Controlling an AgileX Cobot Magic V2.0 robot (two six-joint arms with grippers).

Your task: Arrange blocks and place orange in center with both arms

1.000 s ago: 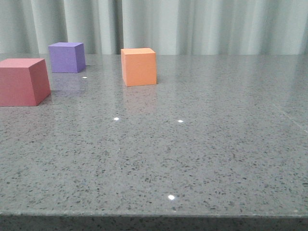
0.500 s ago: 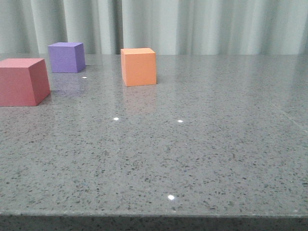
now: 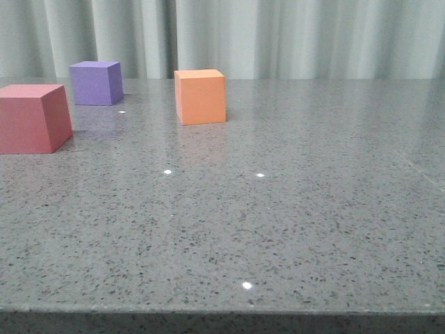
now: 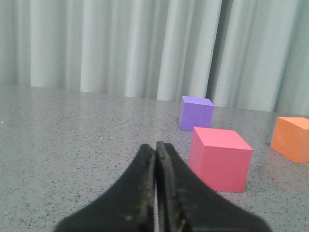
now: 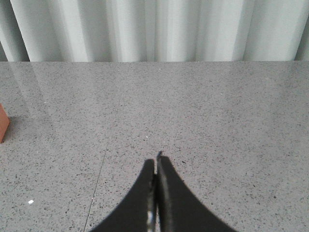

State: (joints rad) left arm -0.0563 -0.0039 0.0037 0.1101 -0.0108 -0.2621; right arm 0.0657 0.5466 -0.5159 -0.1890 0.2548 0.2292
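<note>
Three blocks have not moved in the last second, so the arranging is not yet begun. From the table [image 3: 292, 229] middle, the orange cube [image 3: 200, 97] stands at 11 o'clock, the purple cube [image 3: 96, 83] and the red cube [image 3: 33, 117] at 10. Left gripper [image 4: 155, 147] and right gripper [image 5: 156, 162] are both closed and empty. Only the gray curtain [image 3: 313, 38] is around; nothing blocks the way.

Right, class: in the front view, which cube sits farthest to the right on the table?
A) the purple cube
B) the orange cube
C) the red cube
B: the orange cube stands right of both the purple cube and the red cube, which sits at the left edge.
</note>
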